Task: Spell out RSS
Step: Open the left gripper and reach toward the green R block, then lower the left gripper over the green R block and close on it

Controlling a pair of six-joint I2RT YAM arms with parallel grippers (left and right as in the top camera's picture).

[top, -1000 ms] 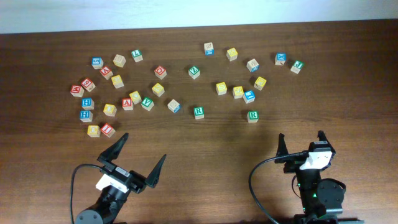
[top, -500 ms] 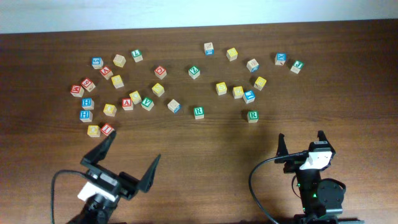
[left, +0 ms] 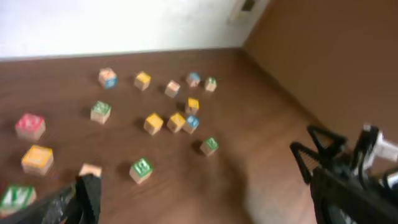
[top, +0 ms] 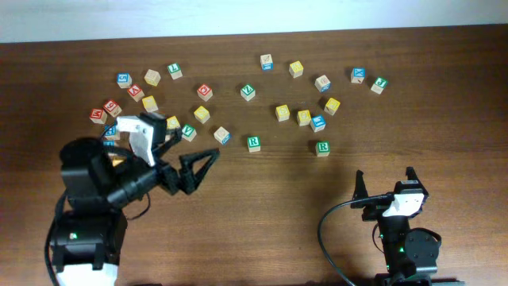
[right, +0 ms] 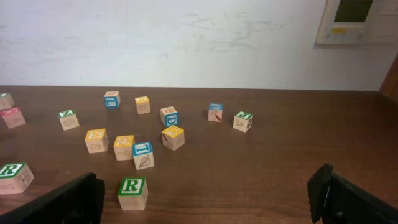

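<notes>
Two green R cubes lie at the near side of the spread, one in the middle [top: 253,143] and one to the right [top: 322,148]. Several yellow-faced cubes lie among the others, such as a pair [top: 282,112] [top: 303,117]; their letters are too small to read. My left gripper [top: 190,147] is open and empty, raised over the left cluster and pointing right toward the middle R cube [left: 141,169]. My right gripper [top: 385,181] is open and empty near the front edge. The right R cube [right: 132,193] lies just ahead of its jaws [right: 205,205].
Many other letter cubes are scattered across the far half of the wooden table [top: 270,199]. The left arm covers part of the left cluster [top: 111,131]. A white wall runs along the far edge. The left wrist view is blurred.
My left arm has swung up from the front edge over the left cluster and now points right, jaws still open. The right arm and the cubes have not moved.
</notes>
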